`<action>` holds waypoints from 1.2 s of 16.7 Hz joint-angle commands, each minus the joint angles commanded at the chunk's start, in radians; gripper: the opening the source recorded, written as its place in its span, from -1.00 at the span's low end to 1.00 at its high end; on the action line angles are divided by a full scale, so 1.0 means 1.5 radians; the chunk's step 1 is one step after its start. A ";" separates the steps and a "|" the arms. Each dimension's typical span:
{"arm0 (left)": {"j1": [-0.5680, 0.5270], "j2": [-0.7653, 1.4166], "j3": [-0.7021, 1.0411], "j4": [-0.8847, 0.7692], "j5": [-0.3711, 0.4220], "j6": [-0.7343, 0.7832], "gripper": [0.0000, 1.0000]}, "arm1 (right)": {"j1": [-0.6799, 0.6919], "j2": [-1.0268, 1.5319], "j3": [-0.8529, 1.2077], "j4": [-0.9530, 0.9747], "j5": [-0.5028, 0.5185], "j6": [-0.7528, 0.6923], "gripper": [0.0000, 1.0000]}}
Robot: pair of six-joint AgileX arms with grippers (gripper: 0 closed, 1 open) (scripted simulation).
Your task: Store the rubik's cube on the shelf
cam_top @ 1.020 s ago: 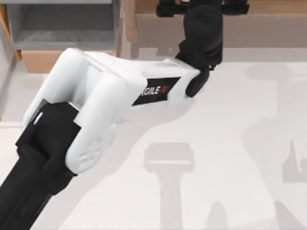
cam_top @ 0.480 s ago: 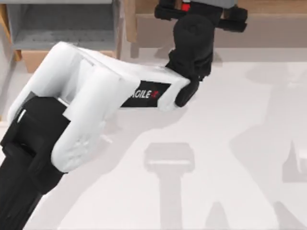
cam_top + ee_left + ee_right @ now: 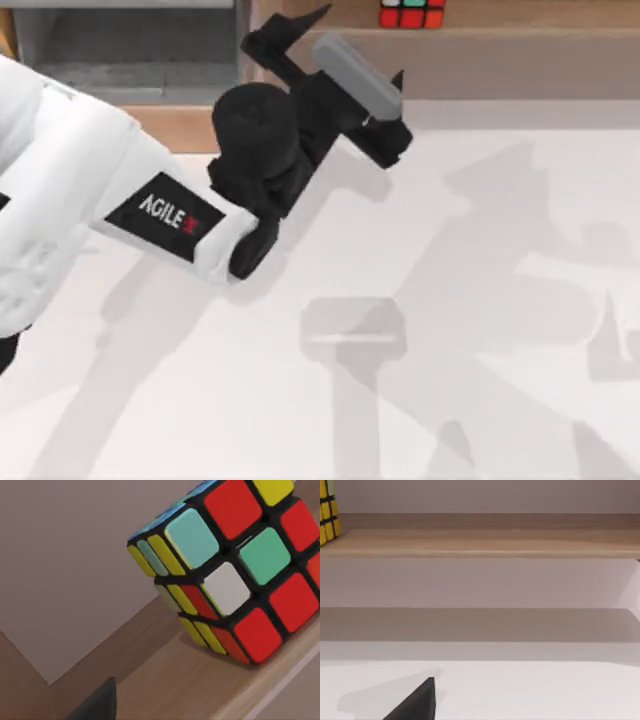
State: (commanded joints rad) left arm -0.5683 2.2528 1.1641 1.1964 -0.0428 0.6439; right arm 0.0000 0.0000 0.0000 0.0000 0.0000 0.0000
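From above, the rubik's cube sits on the shelf at the top middle of the frame. Only its red and green front squares peek in at the top edge. The shelf is a long light-brown wooden board, and it has a grey-brown panel under it. At the upper left is a wooden box compartment with a grey inside. The left arm comes in from the left side, white with a black end. The left gripper is in the upper middle, just left of the cube and a little below it. Its two black fingers are spread wide and hold nothing. The cube stands apart from them. The white table takes up the lower part of the frame, with soft grey shadows on it.

The left wrist camera is close to the rubik's cube. The cube rests on the shelf board, with a plain wall behind it. It has red, green, white, yellow and light blue squares on a black grid. A black fingertip pokes in at the bottom left.

The right wrist camera looks at the shelf from the front, with the table below it. A bit of the cube, with yellow squares, sits on the board at the far upper left. A black fingertip is at the bottom left. You cannot tell if the right gripper is wide or closed.
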 joint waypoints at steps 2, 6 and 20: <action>0.058 -0.047 -0.109 0.040 0.087 0.073 1.00 | 0.000 0.000 0.000 0.000 0.000 0.000 1.00; 0.219 -0.128 -0.308 0.112 0.250 0.221 1.00 | 0.000 0.000 0.000 0.000 0.000 0.000 1.00; 0.818 -0.185 -0.515 0.228 0.536 0.609 1.00 | 0.000 0.000 0.000 0.000 0.000 0.000 1.00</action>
State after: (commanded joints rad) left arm 0.6590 1.9752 0.3922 1.5379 0.7619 1.5574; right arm 0.0000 0.0000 0.0000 0.0000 0.0000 0.0000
